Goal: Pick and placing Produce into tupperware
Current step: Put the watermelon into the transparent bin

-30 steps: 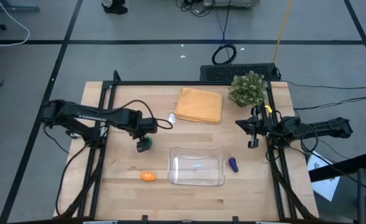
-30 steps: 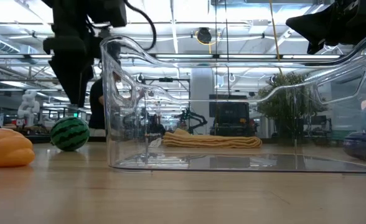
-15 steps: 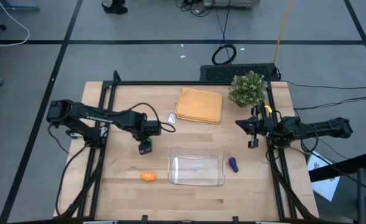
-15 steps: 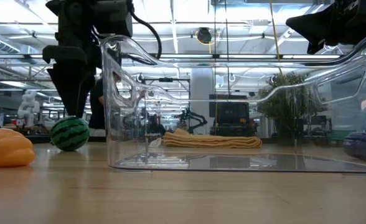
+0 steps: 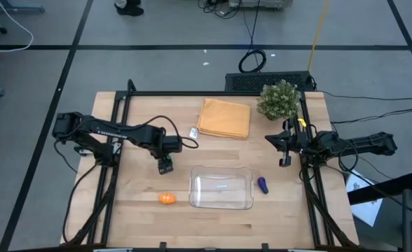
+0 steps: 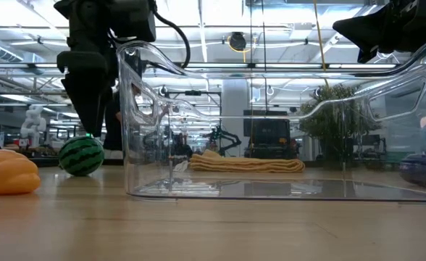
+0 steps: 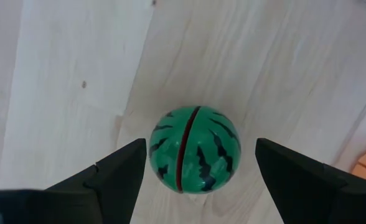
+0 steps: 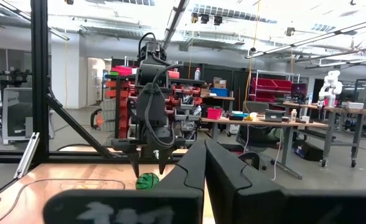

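Observation:
The dark-green striped ball [image 7: 194,149] rests on the wooden table, left of the tupperware [image 5: 221,171]; it also shows in the low view [image 6: 81,156]. My left gripper [image 7: 198,155] hangs over it, open and pointing down, one finger on each side with gaps between; the high view [image 5: 165,166] shows the gripper covering the ball. The orange piece [image 5: 166,198] lies near the tupperware's left near corner. The purple-blue eggplant [image 5: 262,185] lies just right of the container. My right gripper [image 5: 284,152] waits shut at the table's right edge.
A folded orange-tan cloth [image 5: 224,117] lies toward the far edge, with a bushy potted plant [image 5: 279,99] at the far right corner. A small white object [image 5: 194,132] sits left of the cloth. Black frame rails [image 5: 115,140] run along both sides of the table.
My left gripper has moved toward the table's right and slightly nearer, ending over the striped ball, and has come down toward it. The ball, the other pieces and the tupperware have stayed where they were.

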`<move>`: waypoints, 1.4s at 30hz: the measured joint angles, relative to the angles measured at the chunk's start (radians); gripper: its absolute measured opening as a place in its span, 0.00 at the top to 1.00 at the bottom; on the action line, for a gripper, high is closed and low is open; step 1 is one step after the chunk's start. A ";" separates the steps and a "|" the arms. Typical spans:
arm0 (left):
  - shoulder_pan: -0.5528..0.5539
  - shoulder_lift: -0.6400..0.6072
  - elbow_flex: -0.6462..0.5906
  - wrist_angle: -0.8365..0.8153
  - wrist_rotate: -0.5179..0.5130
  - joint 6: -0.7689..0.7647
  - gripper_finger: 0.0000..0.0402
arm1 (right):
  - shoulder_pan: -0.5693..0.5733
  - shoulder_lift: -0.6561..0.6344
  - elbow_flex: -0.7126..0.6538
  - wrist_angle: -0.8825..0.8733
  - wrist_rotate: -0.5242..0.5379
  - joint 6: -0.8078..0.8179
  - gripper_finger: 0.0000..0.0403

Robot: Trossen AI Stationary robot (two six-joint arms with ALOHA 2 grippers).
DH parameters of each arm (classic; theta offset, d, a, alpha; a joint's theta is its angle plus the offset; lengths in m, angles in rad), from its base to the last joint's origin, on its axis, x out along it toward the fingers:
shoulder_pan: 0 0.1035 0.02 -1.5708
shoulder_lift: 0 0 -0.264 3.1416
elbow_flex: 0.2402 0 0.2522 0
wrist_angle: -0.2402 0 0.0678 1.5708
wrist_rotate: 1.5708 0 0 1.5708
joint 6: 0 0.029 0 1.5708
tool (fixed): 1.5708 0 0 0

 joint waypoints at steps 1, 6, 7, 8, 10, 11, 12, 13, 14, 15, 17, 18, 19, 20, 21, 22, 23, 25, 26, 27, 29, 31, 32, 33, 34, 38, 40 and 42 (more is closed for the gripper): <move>-0.002 0.000 0.000 -0.001 0.001 -0.002 0.23 | 0.000 0.000 0.000 0.000 0.000 0.000 1.00; -0.017 0.000 0.000 -0.009 0.001 0.014 0.23 | 0.000 0.000 0.000 0.000 0.000 0.000 1.00; -0.020 0.000 0.000 -0.010 0.001 0.015 0.23 | 0.000 0.000 0.000 0.000 0.000 0.000 1.00; -0.022 0.000 0.000 -0.009 0.001 0.015 0.23 | 0.000 0.000 0.000 0.000 0.000 0.000 1.00; -0.025 0.000 0.000 -0.008 0.001 0.015 0.23 | 0.000 0.000 0.000 0.000 0.000 0.000 1.00; -0.025 0.000 0.000 -0.008 0.001 0.014 0.23 | 0.000 0.000 0.000 0.000 0.000 0.000 1.00; -0.025 0.000 0.000 -0.008 0.000 0.011 0.23 | 0.000 0.000 0.000 0.000 0.000 0.000 1.00; -0.025 0.000 0.000 -0.008 0.000 0.006 0.23 | 0.000 0.000 0.000 0.000 0.000 0.000 1.00; -0.025 0.000 0.000 -0.007 -0.002 0.000 0.23 | 0.000 0.000 0.000 0.000 0.000 0.000 1.00; -0.025 0.000 0.000 -0.007 -0.004 -0.005 0.23 | 0.000 0.000 0.000 0.000 0.000 0.000 1.00; -0.025 0.003 0.000 -0.001 -0.013 -0.014 0.23 | 0.000 0.000 0.000 0.000 0.000 0.000 1.00; -0.025 0.005 0.000 0.003 -0.022 -0.019 0.23 | 0.000 0.000 0.000 0.000 0.000 0.000 1.00; -0.025 0.007 0.000 0.006 -0.027 -0.025 0.23 | 0.000 0.000 0.000 0.000 0.000 0.000 1.00; -0.025 0.007 0.000 0.006 -0.029 -0.030 0.23 | 0.000 0.000 0.000 0.000 0.000 0.000 1.00; -0.025 0.007 0.000 0.006 -0.031 -0.030 0.23 | 0.000 0.000 0.000 0.000 0.000 0.000 1.00; -0.025 0.006 0.000 0.007 -0.031 -0.030 0.23 | 0.000 0.000 0.000 0.000 0.000 0.000 1.00; -0.025 0.006 0.000 0.008 -0.032 -0.030 0.23 | 0.000 0.000 0.000 0.000 0.000 0.000 1.00; -0.025 0.007 0.000 0.008 -0.047 -0.031 0.23 | 0.000 0.000 0.000 0.000 0.000 0.000 1.00; -0.025 0.006 0.000 0.008 -0.050 -0.031 0.23 | 0.000 0.000 0.000 0.000 0.000 0.000 1.00; -0.025 0.006 0.000 0.007 -0.050 -0.032 0.23 | 0.000 0.000 0.000 0.000 0.000 0.000 1.00; -0.025 0.006 0.000 0.007 -0.050 -0.040 0.23 | 0.000 0.000 0.000 0.000 0.000 0.000 1.00; -0.025 0.006 0.000 0.001 -0.039 -0.060 0.23 | 0.000 0.000 0.000 0.000 0.000 0.000 1.00; -0.025 0.006 0.000 0.000 -0.028 -0.066 0.23 | 0.000 0.000 0.000 0.000 0.000 0.000 1.00; -0.026 0.006 0.000 0.000 -0.022 -0.073 0.23 | 0.000 0.000 0.000 0.000 0.000 0.000 1.00; -0.027 0.006 0.000 0.000 -0.022 -0.080 0.23 | 0.000 0.000 0.000 0.000 0.000 0.000 1.00; -0.033 0.006 0.000 -0.006 -0.034 -0.096 0.23 | 0.000 0.000 0.000 0.000 0.000 0.000 1.00; -0.036 0.006 0.000 -0.020 -0.036 -0.113 0.23 | 0.000 0.000 0.000 0.000 0.000 0.000 1.00; -0.038 0.006 -0.008 -0.019 -0.041 -0.127 0.23 | 0.000 0.000 0.000 0.000 0.000 0.000 1.00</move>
